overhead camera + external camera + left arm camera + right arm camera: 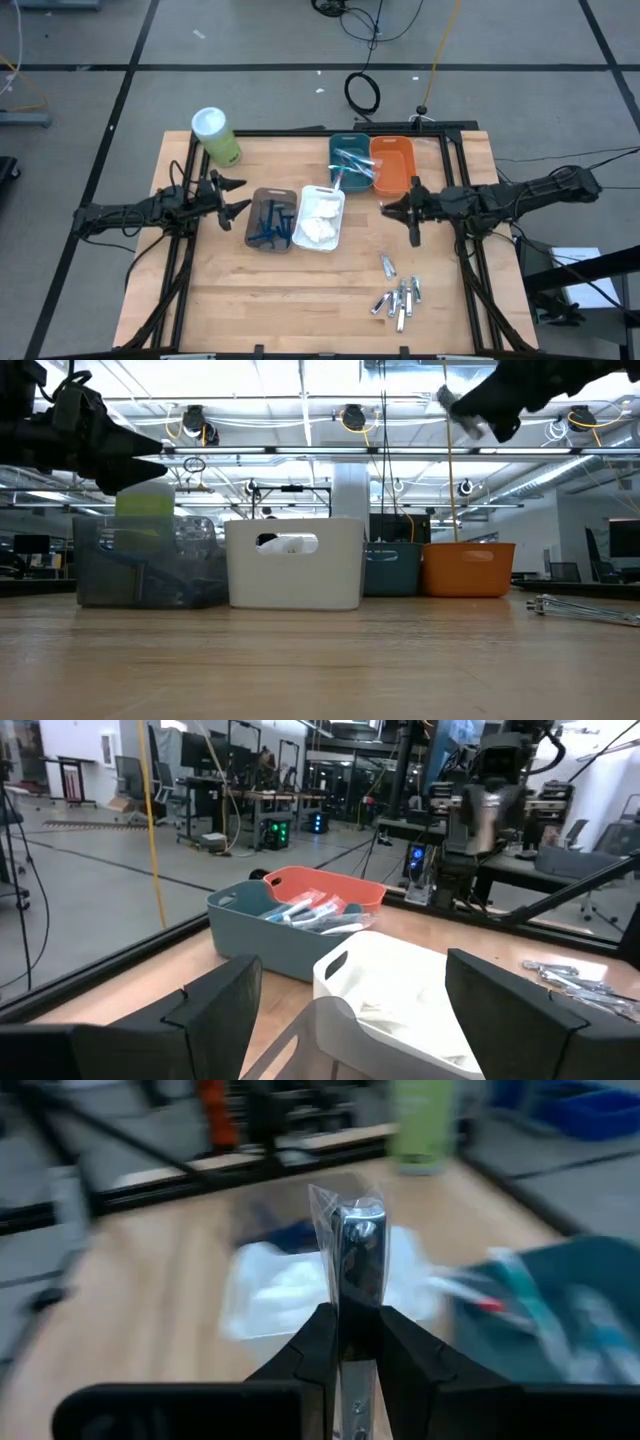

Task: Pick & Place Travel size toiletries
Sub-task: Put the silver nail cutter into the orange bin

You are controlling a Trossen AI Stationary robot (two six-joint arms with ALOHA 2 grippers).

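Note:
My right gripper [350,1342] is shut on a small silvery nail clipper in a clear wrapper, held in the air near the orange bin [392,165] and right of the white bin [320,217]. Several more silvery nail clippers lie on the table's near right. Blue razors lie in the brown bin [270,220], white pads in the white bin, and toothbrushes in the teal bin [350,162]. My left gripper [232,198] stands open at the table's left, beside the brown bin, with nothing between its fingers. My right gripper pinches the wrapped clipper's near end [352,1312] between its two fingers. The clipper runs along the fingers and sticks out past their tips. The fingers point toward the table's left, slanting slightly down. The clipper is lifted well clear of the table [452,402].
A green canister with a white lid [216,135] stands at the far left corner. The four bins sit in the table's middle and far part. Bare wood lies along the near left. A black frame rail [300,133] edges the table.

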